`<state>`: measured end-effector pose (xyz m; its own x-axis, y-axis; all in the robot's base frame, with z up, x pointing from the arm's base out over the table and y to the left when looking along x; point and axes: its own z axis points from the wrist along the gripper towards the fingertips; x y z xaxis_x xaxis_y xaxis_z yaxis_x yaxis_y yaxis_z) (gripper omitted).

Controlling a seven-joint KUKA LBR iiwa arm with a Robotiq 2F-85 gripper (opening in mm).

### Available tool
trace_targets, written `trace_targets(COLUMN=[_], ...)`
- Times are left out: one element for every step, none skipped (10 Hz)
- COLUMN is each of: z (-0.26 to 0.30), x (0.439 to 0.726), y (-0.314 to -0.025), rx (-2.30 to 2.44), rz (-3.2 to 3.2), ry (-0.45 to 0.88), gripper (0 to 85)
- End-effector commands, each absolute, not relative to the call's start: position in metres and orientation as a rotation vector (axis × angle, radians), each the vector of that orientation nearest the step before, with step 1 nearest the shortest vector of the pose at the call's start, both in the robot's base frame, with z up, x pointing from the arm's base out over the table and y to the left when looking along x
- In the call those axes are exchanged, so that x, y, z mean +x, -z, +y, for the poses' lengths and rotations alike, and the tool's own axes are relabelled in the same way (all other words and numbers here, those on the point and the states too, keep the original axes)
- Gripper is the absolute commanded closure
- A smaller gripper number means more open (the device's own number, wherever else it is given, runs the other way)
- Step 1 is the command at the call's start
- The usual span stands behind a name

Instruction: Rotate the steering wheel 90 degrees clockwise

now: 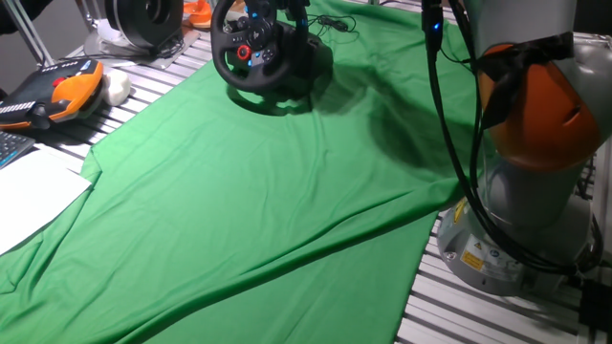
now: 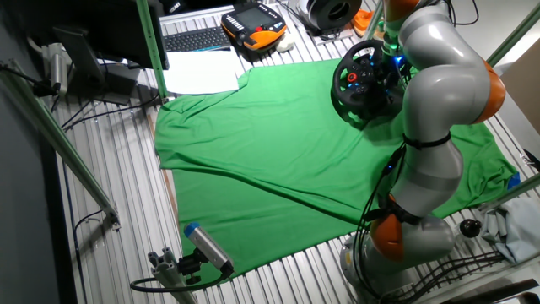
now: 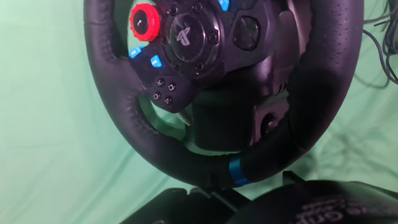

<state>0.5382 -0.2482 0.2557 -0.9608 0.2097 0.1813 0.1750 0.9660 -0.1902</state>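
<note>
Item: steering wheel [image 1: 251, 53], black, thick rim, red and blue hub buttons; stands at the far end of the green cloth [image 1: 258, 210], on its black base.

Gripper [image 1: 287, 11]: at the wheel's upper rim; fingers hidden, so whether spread or pinching cannot be told (the hand view shows the rim close, blue stripe [image 3: 237, 172] low).

Step, as judged: grasp or early turn. Next: a firm rim hold, then a clockwise arc.

Containers: none seen.

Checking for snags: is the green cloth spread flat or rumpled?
Rumpled: the green cloth shows long folds, bunched at its near edge.
</note>
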Motion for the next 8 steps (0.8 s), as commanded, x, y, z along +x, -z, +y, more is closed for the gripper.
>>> trace_targets(z=[-0.2482, -0.2482, -0.2482, -0.2482, -0.2482, -0.2482, -0.2482, -0.2482], x=[0.5382, 0.5382, 0.5382, 0.5382, 0.5382, 0.5382, 0.5382, 0.5382], y=[-0.2557, -0.2557, -0.2557, -0.2557, -0.2557, -0.2557, -0.2557, -0.2557], rx=[-0.287, -0.282, -0.282, -0.289, -0.291, -0.289, -0.283, -0.279], rz=[-2.915, -2.913, -2.915, -2.916, -2.916, -2.912, -2.908, -2.911], ry=[-0.253, -0.253, -0.251, -0.251, -0.249, -0.238, -0.225, -0.229], gripper=[34.0, 34.0, 34.0, 34.0, 34.0, 34.0, 34.0, 34.0])
